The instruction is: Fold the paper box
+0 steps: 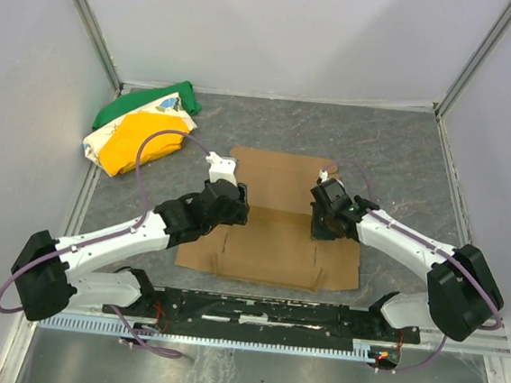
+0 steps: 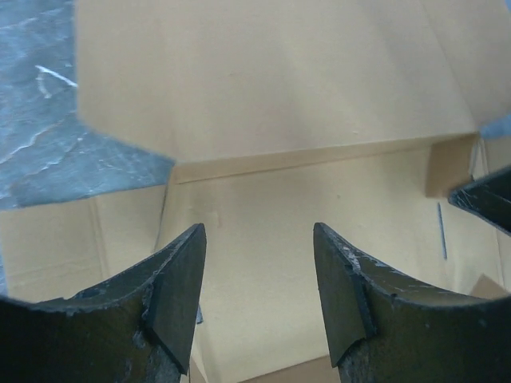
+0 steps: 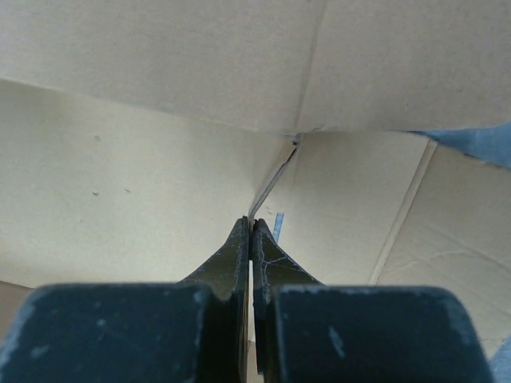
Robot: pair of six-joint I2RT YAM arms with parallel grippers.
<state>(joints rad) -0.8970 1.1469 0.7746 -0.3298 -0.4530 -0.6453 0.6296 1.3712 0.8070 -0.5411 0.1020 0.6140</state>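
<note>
Fingers on the right arm, the right fingers [image 3: 235, 255], are pressed together. A thin upright edge of cardboard runs straight into their tips, so they appear to pinch a small flap of the paper box [image 1: 268, 247] on its right side. The likely reason is to lift or steady that flap at its crease while the sheet is shaped. The left fingers [image 2: 180, 279] are spread with nothing between them, poised just above the left part of the sheet. From their wrist view, a large panel ahead of them seems to slope up from a crease. They look placed to take or press the matching part on that side, though that is a guess.

The paper box lies in the middle of the desk [image 1: 394, 160], mostly flat and unfolded, between the two arms, with a long side toward their bases. Two short tabs seem to stand up along its near edge. It is plain brown cardboard, and no brand, label, print or writing shows on it in any view.

Well apart, at the far left corner of the desk, sits a cloth bundle [image 1: 139, 135] in green, yellow and white. It bears a small coloured pattern, too small to read as words. The desk is dark grey with a marbled look, closed in by pale walls.
</note>
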